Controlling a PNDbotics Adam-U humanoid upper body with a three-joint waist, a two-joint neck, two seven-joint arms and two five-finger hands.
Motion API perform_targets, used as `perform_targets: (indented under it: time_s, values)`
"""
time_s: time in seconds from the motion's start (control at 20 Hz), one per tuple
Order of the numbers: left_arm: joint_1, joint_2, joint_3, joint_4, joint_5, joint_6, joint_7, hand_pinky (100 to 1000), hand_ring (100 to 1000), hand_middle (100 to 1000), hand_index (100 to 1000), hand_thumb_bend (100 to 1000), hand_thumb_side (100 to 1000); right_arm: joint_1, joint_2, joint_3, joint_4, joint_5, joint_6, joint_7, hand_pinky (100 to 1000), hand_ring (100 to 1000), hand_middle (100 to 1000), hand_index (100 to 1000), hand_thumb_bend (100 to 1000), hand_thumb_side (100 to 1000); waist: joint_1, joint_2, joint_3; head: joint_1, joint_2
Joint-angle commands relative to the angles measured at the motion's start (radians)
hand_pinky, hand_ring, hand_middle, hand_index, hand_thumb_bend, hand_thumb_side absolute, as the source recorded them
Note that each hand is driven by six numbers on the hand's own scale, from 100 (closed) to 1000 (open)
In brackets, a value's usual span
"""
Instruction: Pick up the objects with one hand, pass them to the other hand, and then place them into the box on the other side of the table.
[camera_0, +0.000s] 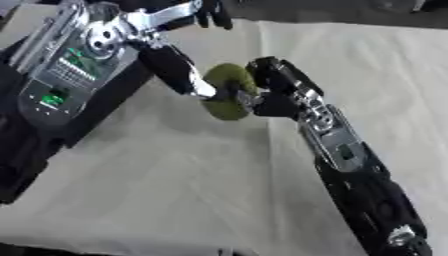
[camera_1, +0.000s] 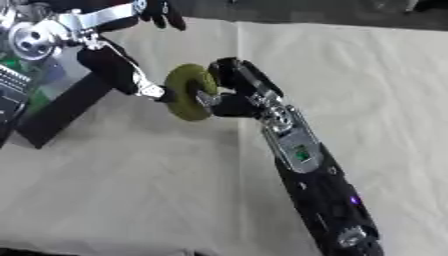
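The right hand (camera_1: 229, 85) has its fingers curled round the rim of a flat green disc (camera_1: 187, 92), held above the pale surface (camera_1: 131, 180) near the middle. The left hand (camera_1: 122, 75) meets the disc's other side, one finger touching it, though the hand is still wide open. For a clean handover, I judge the right hand should let go only once the left is seen to have wrapped the rim.

You look steeply down from the head at the bench (camera_0: 175, 190), close in and tilted. Your two eye views share nearly all of it, both arms meeting at centre; the left eye takes in more at the left edge.
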Motion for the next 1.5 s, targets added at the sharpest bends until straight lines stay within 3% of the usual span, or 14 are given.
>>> perform_targets:
  time_s: [0.05, 0.45, 1.05, 1.5]
  values:
    - [-0.027, 0.002, 0.014, 0.007, -0.016, 0.003, -0.052, 855, 788, 768, 823, 694, 337, -0.018, -0.008, 0.0, -0.026, 0.004, -0.011, -0.001, 635, 480, 291, 408, 198, 100, 0.006, -0.02, 0.002, 0.006, 0.005]
    - [-0.037, -0.006, 0.014, 0.035, -0.072, -0.007, -0.116, 855, 795, 775, 826, 713, 311, -0.021, -0.009, 0.002, -0.031, -0.01, -0.035, 0.016, 636, 479, 292, 408, 198, 100, 0.011, -0.022, 0.004, 0.013, 0.009]
    - [-0.047, -0.04, 0.012, 0.121, -0.148, -0.014, -0.093, 852, 797, 776, 827, 701, 292, -0.018, 0.0, 0.005, -0.036, -0.057, -0.064, 0.037, 634, 479, 306, 407, 193, 100, 0.014, -0.02, 0.008, 0.029, -0.005]
    - [-0.047, -0.054, 0.012, 0.147, -0.107, 0.034, -0.082, 843, 783, 760, 801, 667, 328, -0.021, -0.001, 0.006, -0.048, -0.102, -0.065, 0.058, 630, 479, 309, 406, 194, 100, 0.013, -0.019, 0.01, 0.028, -0.005]
